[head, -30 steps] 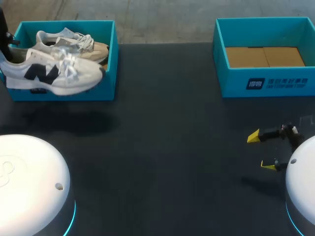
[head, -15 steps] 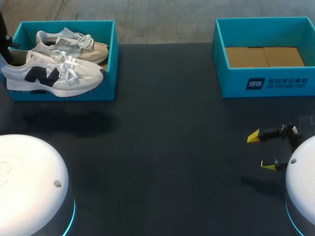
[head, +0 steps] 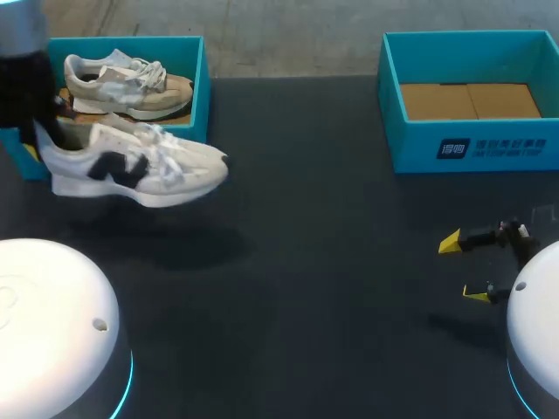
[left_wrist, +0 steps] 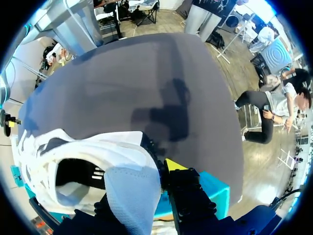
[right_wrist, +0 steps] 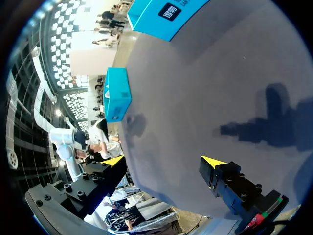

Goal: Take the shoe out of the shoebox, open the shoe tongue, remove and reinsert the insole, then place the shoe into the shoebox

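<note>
A white shoe [head: 131, 161] with a dark side logo hangs tilted above the table, just in front of the left teal shoebox [head: 200, 96]. My left gripper [head: 39, 140] is shut on its heel; in the left wrist view the shoe [left_wrist: 98, 156] has its heel collar pinched in that gripper [left_wrist: 142, 174], with one yellow fingertip [left_wrist: 173, 165] showing outside the heel. A second, beige shoe [head: 127, 83] lies in the box. My right gripper [head: 463, 268] stands open well above the table at the right, and its wrist view shows that gripper [right_wrist: 163, 161] with nothing between its fingers.
A second teal shoebox [head: 472, 144] with a bare cardboard floor stands at the back right, also in the right wrist view as that box [right_wrist: 166, 12]. The dark tabletop [head: 332, 262] stretches between the two arms. The shoe's shadow falls on the table under it.
My left gripper has carried the white shoe out from over the left shoebox, rightwards and towards the front, above the table. The right arm has not moved.
</note>
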